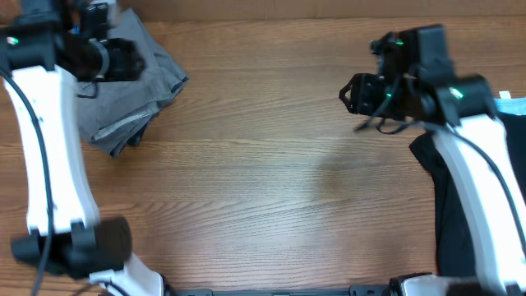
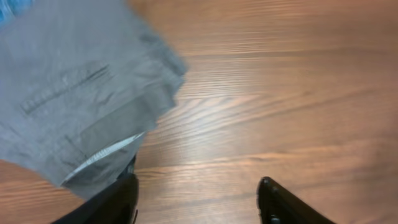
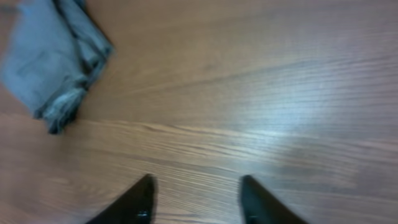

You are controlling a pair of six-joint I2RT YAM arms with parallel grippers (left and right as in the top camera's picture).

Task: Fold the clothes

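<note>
The grey shorts (image 1: 136,90) lie folded in a bundle at the table's far left; the left wrist view shows their slit pocket and pale lining (image 2: 81,93). My left gripper (image 1: 131,62) hovers over the bundle. It (image 2: 199,199) is open, with bare wood between its fingers and the left finger (image 2: 115,202) beside the cloth's edge. My right gripper (image 1: 355,94) hangs over the wood at the far right. It (image 3: 196,199) is open and empty, and the grey shorts (image 3: 50,62) are far off at the top left of its view.
A black garment (image 1: 460,205) lies along the right edge under the right arm, with a light-blue piece (image 1: 514,103) above it. A bit of blue cloth (image 2: 12,9) shows behind the grey shorts. Bare wooden table (image 1: 271,181) spans the middle.
</note>
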